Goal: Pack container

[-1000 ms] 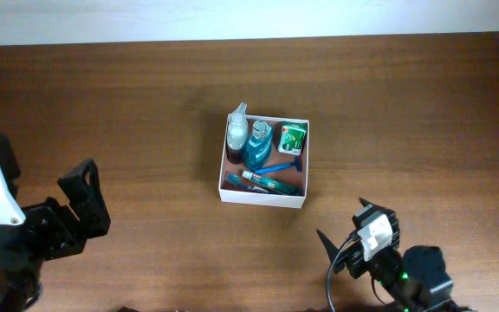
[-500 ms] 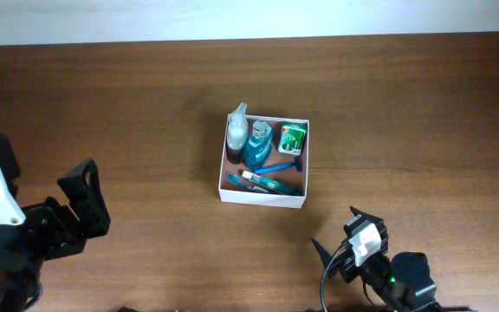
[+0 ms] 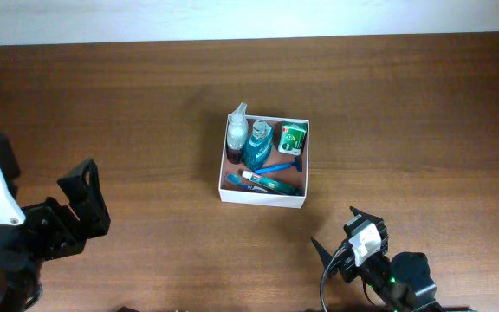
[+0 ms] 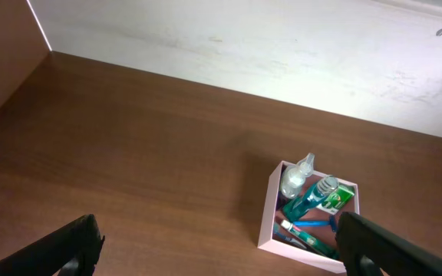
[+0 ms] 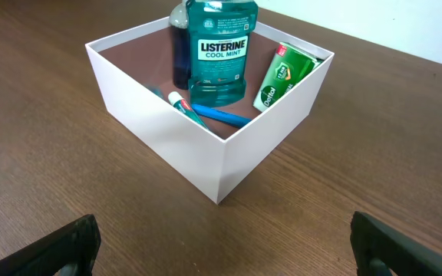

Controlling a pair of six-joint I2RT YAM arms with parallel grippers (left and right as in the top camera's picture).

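The container (image 3: 263,197) is a square white box with a pinkish-brown inside, at the middle of the table. It holds a teal mouthwash bottle (image 3: 256,147), a clear spray bottle (image 3: 236,130), a green-and-white packet (image 3: 293,137), a blue razor (image 3: 286,165) and a toothpaste tube (image 3: 262,180). It also shows in the left wrist view (image 4: 265,228) and the right wrist view (image 5: 167,146). My left gripper (image 3: 81,208) is open and empty at the front left, far from the box. My right gripper (image 3: 340,238) is open and empty, in front of and to the right of the box.
The brown wooden table (image 3: 128,113) runs up to a white wall (image 3: 232,17) at the back.
My right gripper moved toward the front edge and a little left between the first earlier frame and the second, then held still. The left arm and the box have not moved.
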